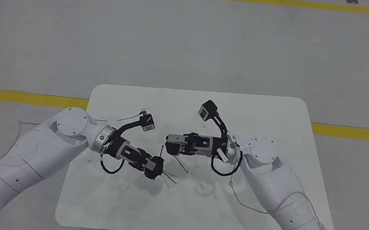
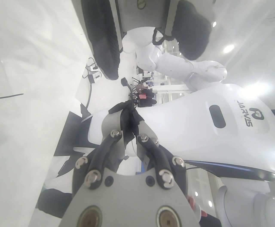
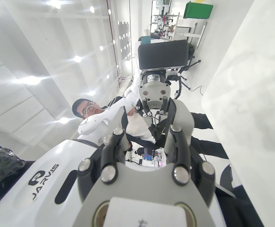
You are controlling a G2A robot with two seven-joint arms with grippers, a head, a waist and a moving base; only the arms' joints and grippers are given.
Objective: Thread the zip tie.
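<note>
Grey floor with yellow lines, a white bench [image 1: 266, 117] in the middle, and both arms meet over its centre. The left hand [image 2: 128, 114] is pinched tight on a black zip tie [image 2: 130, 92], whose strip pokes out past the fingertips with its head at the free end. Facing it tip to tip, the right hand [image 3: 150, 120] gapes wide and holds nothing, with the zip tie near, just ahead of its spread fingers. That's one zip tie gripped, plus thin black loose strips [image 1: 180, 168] on the bench just beside the hands, two as far as I can tell.
</note>
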